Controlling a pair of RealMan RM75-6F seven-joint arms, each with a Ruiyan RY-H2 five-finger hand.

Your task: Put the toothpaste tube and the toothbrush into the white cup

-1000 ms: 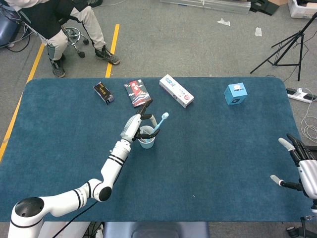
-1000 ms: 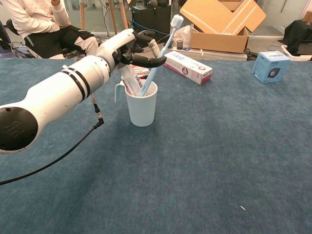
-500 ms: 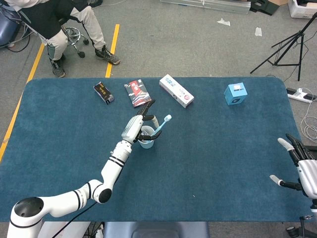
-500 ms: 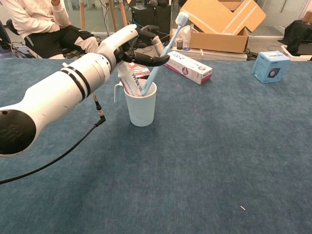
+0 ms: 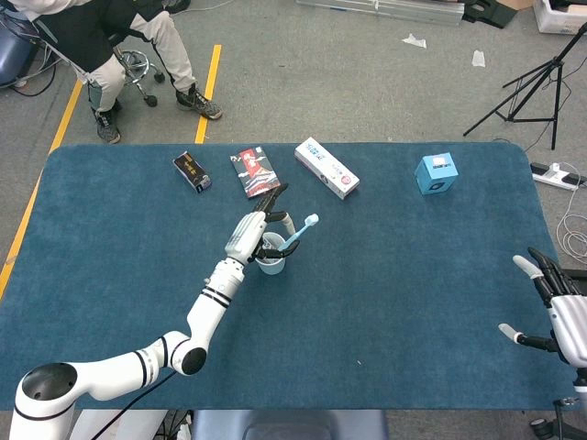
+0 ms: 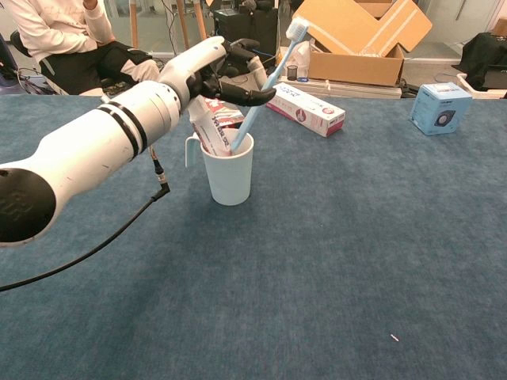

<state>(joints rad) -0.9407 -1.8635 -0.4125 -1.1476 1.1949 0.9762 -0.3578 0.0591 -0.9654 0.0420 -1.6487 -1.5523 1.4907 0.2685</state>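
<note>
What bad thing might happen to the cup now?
The left hand is close to the toothpaste tube low in the cup. Pulling away carelessly might tip the cup, since it looks light. The toothbrush leans far over the rim, close to the fingers, so a bump might knock it out.

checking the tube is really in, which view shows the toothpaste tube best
The chest view: the toothpaste tube stands in the white cup beside the toothbrush, its print visible. The head view shows almost none of it, hidden behind the left robot hand.
</note>
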